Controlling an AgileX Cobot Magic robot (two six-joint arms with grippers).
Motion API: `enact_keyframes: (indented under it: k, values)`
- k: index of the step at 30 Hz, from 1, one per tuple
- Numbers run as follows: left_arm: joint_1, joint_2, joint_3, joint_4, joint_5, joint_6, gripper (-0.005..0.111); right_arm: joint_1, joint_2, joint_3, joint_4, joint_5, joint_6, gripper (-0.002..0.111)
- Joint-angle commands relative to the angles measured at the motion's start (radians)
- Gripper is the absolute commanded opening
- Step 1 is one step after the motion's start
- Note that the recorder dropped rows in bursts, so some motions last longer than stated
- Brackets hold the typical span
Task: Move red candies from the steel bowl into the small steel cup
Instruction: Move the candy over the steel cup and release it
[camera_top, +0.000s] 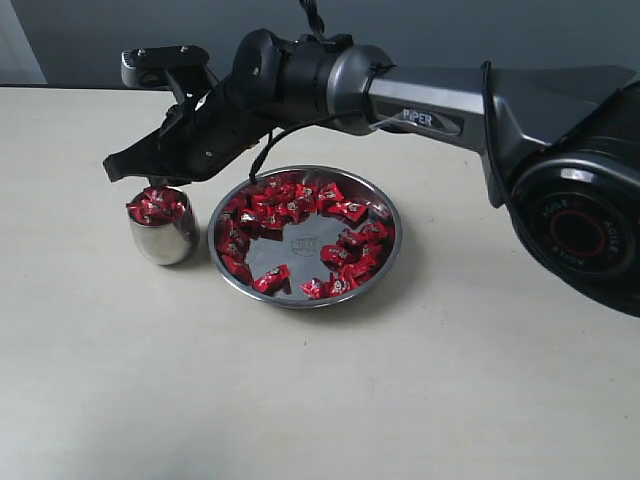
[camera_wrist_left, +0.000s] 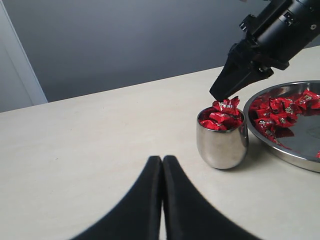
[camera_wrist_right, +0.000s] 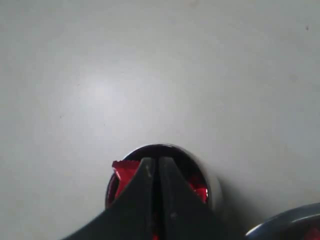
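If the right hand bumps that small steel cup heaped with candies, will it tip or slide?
The small shiny steel cup probably slides easily: smooth metal on a smooth tabletop. Its rounded sides narrow toward the base, so a high bump might tip it. The red wrapped candies heaped above the rim would likely spill first.

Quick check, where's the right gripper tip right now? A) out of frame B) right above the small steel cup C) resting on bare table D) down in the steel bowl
B: the right gripper hangs, jaws shut, just over the small steel cup, which is heaped with red candies; the steel bowl sits beside the cup, apart from the tip.
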Motion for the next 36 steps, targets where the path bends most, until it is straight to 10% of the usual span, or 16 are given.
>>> enact_keyframes:
  k: [1, 17, 25, 36]
  values:
    - [0.0, -0.005, 0.004, -0.003, -0.01, -0.003, 0.001, 0.0, -0.002, -0.004, -0.02, -0.015, -0.013, 0.0]
    - [0.0, -0.005, 0.004, -0.003, -0.01, -0.003, 0.001, 0.0, 0.023, -0.004, -0.091, -0.058, -0.032, 0.001]
    - [0.0, -0.005, 0.004, -0.003, -0.01, -0.003, 0.001, 0.0, 0.023, -0.004, -0.091, -0.056, -0.04, 0.032]
    - [0.0, -0.005, 0.004, -0.003, -0.01, -0.003, 0.001, -0.002, -0.01, -0.004, -0.106, -0.062, -0.04, 0.032]
